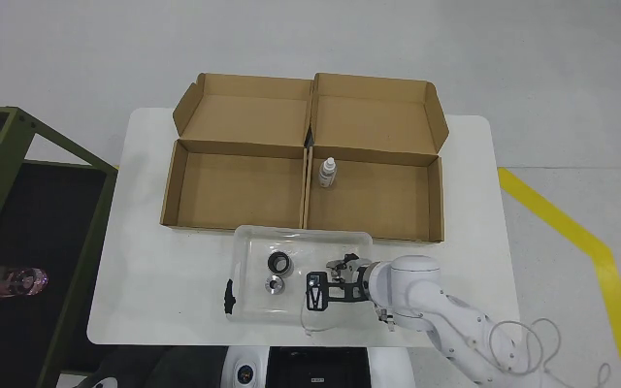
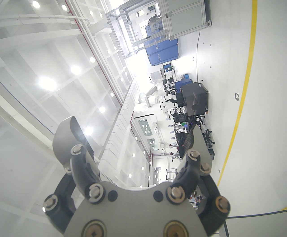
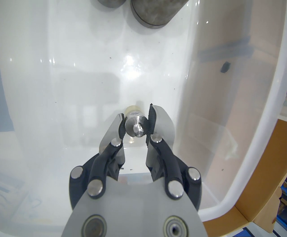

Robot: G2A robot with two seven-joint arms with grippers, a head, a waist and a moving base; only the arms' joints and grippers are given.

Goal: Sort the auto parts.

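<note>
A clear plastic tray (image 1: 254, 237) at the table's front holds the loose parts. My right gripper (image 1: 312, 291) is down inside it, near the middle of its right side. In the right wrist view that gripper (image 3: 136, 115) is shut on a small silver cylindrical part (image 3: 136, 128) with a cream-coloured end, just above the tray floor. A black ring (image 1: 281, 261) and a small metal part (image 1: 276, 284) lie to its left in the tray; beyond the fingertips they appear as two dark round pieces (image 3: 150, 13). My left gripper (image 2: 134, 132) is open, holds nothing and points up into the room.
Two open cardboard boxes stand behind the tray, the left one (image 1: 184, 189) bare, the right one (image 1: 432, 199) holding a small white bottle (image 1: 329, 173). A dark piece (image 1: 229, 296) sits at the tray's left rim. A green rack (image 1: 29, 145) stands left of the table.
</note>
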